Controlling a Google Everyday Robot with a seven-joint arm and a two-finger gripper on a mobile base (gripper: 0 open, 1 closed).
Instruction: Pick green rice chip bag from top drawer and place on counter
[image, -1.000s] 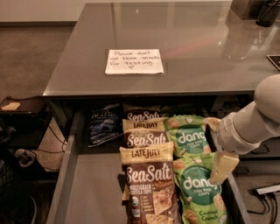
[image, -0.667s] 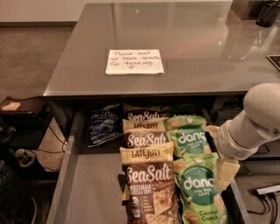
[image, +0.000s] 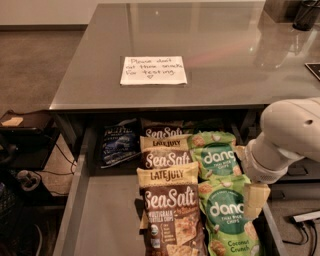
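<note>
The top drawer (image: 105, 220) is pulled open under the counter (image: 210, 45). Two green rice chip bags lie in its right column, one at the rear (image: 216, 157) and one at the front (image: 227, 215) with "Coconut Crunch" text. My gripper (image: 255, 200) hangs from the white arm (image: 290, 130) at the drawer's right side. It sits over the right edge of the front green bag, between the two bags, and holds nothing that I can see.
Brown Sea Salt bags (image: 167, 160) (image: 170, 215) fill the middle column. A dark blue-black bag (image: 119, 142) lies at the rear left. A white handwritten note (image: 153, 70) lies on the counter. The drawer floor at the left is bare. Cables (image: 305, 217) lie on the floor at the right.
My gripper has dropped slightly toward the right edge of the front green bag, and the arm has turned a little. The bags have not moved.
</note>
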